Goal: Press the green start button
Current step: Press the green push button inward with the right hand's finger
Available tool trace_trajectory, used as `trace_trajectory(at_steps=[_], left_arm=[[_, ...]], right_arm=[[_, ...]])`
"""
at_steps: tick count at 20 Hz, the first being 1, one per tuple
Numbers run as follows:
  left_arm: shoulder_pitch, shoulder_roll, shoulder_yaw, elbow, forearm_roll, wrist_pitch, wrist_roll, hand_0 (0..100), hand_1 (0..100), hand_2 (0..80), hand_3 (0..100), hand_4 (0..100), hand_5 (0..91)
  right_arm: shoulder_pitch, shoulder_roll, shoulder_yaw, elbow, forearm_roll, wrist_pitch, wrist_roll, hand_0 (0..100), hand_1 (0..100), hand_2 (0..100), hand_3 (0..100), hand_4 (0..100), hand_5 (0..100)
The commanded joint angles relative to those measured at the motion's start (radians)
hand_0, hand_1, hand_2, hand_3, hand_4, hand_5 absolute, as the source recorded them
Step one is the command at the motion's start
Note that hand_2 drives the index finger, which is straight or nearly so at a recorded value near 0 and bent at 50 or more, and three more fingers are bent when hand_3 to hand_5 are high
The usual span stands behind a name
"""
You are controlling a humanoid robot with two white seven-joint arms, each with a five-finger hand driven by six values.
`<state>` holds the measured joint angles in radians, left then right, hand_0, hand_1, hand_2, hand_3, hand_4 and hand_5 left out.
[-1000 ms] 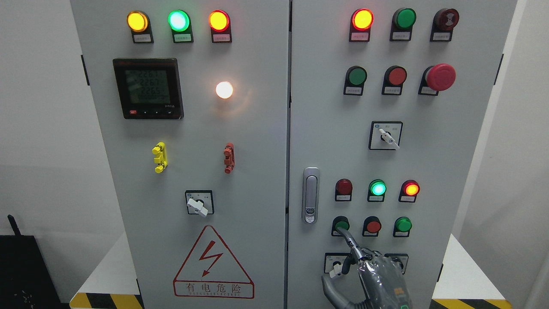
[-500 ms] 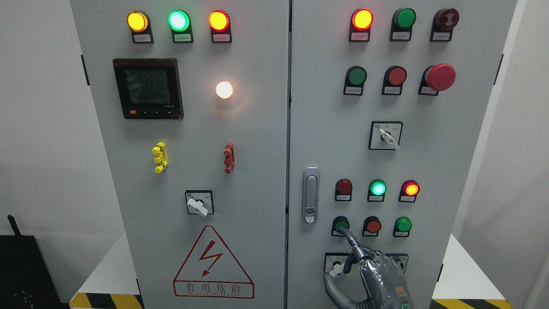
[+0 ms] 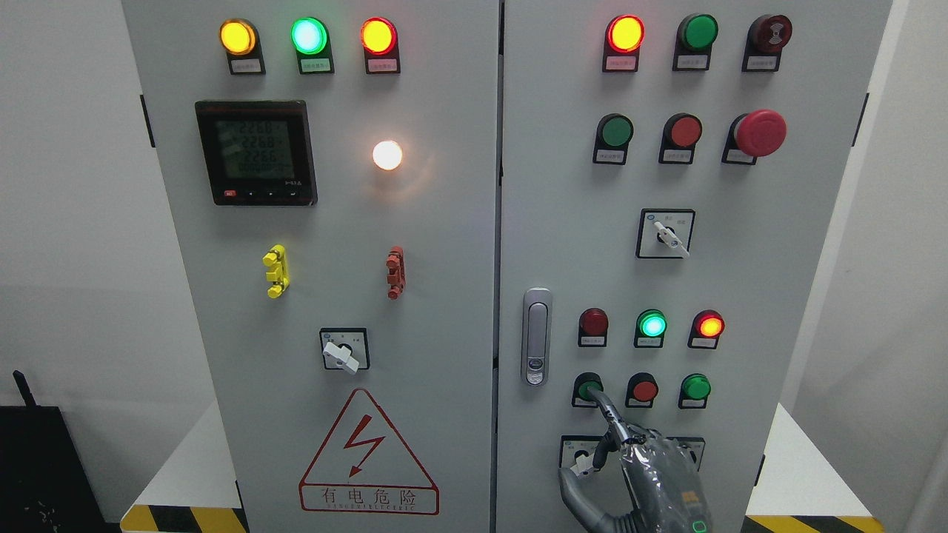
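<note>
So, right hand (image 3: 629, 459), grey with a glossy wrapped back, comes up from the bottom edge right of the middle on the right door of the grey metal control cabinet (image 3: 444, 222). Its index finger (image 3: 603, 406) is stretched out up and left, tip touching the lower edge of the round green start button (image 3: 589, 386); thumb sticks out to the lower left, the other fingers are hidden behind the hand's back so cannot tell how they sit, nothing grasped. That green button is leftmost in the lower row of three on the right door, just right of the silver door latch handle (image 3: 537, 337). Beside it in the same row a round red push button (image 3: 644, 389), then another green push button (image 3: 696, 387). Row above: dark red indicator lamp (image 3: 594, 322) unlit, lit green indicator lamp (image 3: 652, 324), lit red-orange indicator lamp (image 3: 710, 325). Below the hand a small rotary selector switch (image 3: 581, 455) is partly covered by thumb and palm. Higher up on the same door a white-knob selector switch (image 3: 666, 234) and a big red mushroom emergency stop button (image 3: 761, 132). Left door carries a black digital meter (image 3: 255, 152), a glowing white lamp (image 3: 387, 155) and a red triangle electric-hazard sign (image 3: 368, 455). Left hand not in view
</note>
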<state>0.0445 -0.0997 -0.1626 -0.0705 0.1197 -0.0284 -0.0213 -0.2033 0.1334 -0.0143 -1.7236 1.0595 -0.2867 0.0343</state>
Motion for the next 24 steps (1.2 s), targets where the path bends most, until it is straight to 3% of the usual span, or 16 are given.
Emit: trace_trajectory(at_steps=[1, 24], left_arm=[[0.000, 0.000, 0.000, 0.000, 0.000, -0.001, 0.000, 12, 56, 0.0, 0, 0, 0.0], [0.000, 0.000, 0.000, 0.000, 0.000, -0.001, 0.000, 12, 56, 0.0, 0, 0, 0.0]], right_arm=[[-0.004, 0.000, -0.018, 0.018, 0.001, 0.001, 0.002, 44, 30, 0, 70, 62, 48], [-0.001, 0.000, -0.023, -0.005, -0.006, 0.004, -0.004, 44, 31, 0, 71, 62, 47]])
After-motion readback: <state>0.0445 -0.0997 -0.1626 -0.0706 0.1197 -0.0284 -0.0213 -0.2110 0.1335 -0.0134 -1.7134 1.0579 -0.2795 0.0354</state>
